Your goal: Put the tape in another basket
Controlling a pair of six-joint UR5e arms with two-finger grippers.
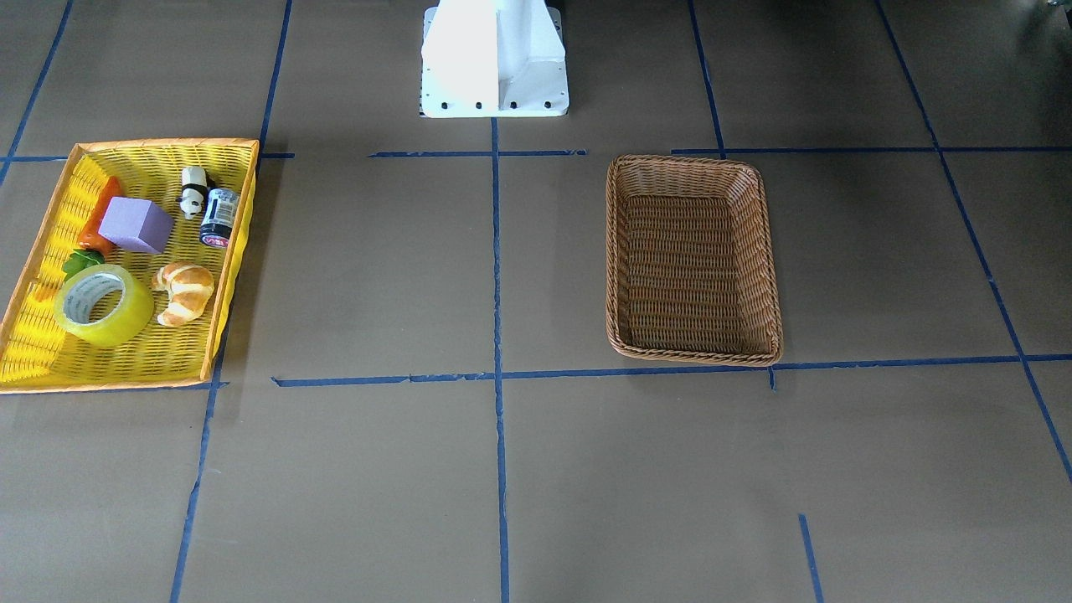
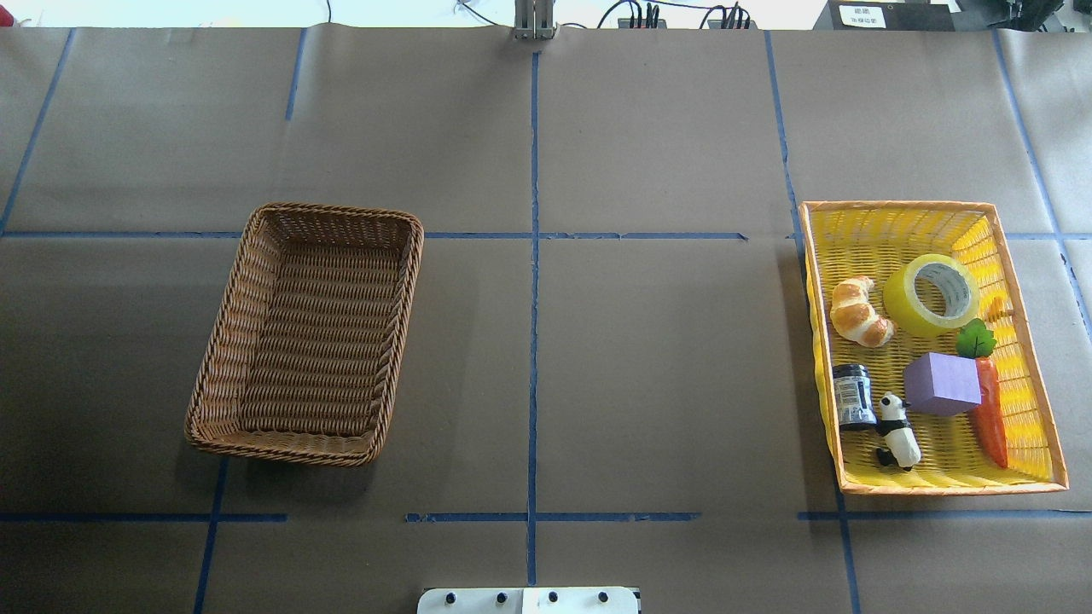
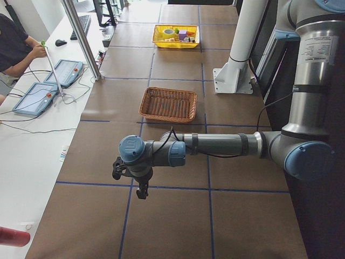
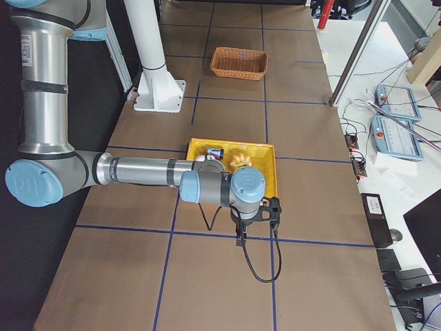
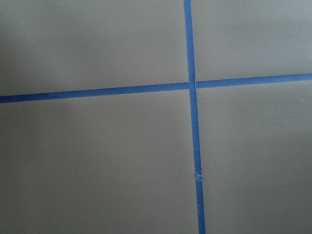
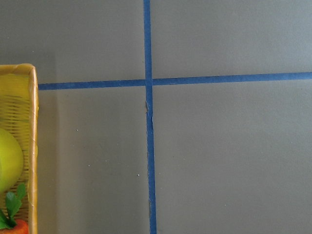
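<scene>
The tape (image 1: 105, 306) is a wide translucent yellow roll with a white-grey core. It lies in the yellow mesh basket (image 1: 228, 276) next to a croissant (image 1: 184, 291); it also shows in the overhead view (image 2: 930, 294) and at the right wrist view's left edge (image 6: 7, 165). The brown wicker basket (image 2: 213, 375) stands empty on the robot's left side (image 1: 618, 251). My left gripper (image 3: 141, 190) hangs over bare table, far from both baskets. My right gripper (image 4: 241, 238) hangs just outside the yellow basket (image 4: 269, 148). Both show only in side views; I cannot tell if they are open or shut.
The yellow basket (image 2: 1034, 358) also holds a purple block (image 2: 941, 384), a carrot (image 2: 990, 418), a panda figure (image 2: 897, 431) and a dark jar (image 2: 853, 396). The robot's white base (image 1: 494, 59) stands between the baskets. An operator (image 3: 16, 46) sits beside the table.
</scene>
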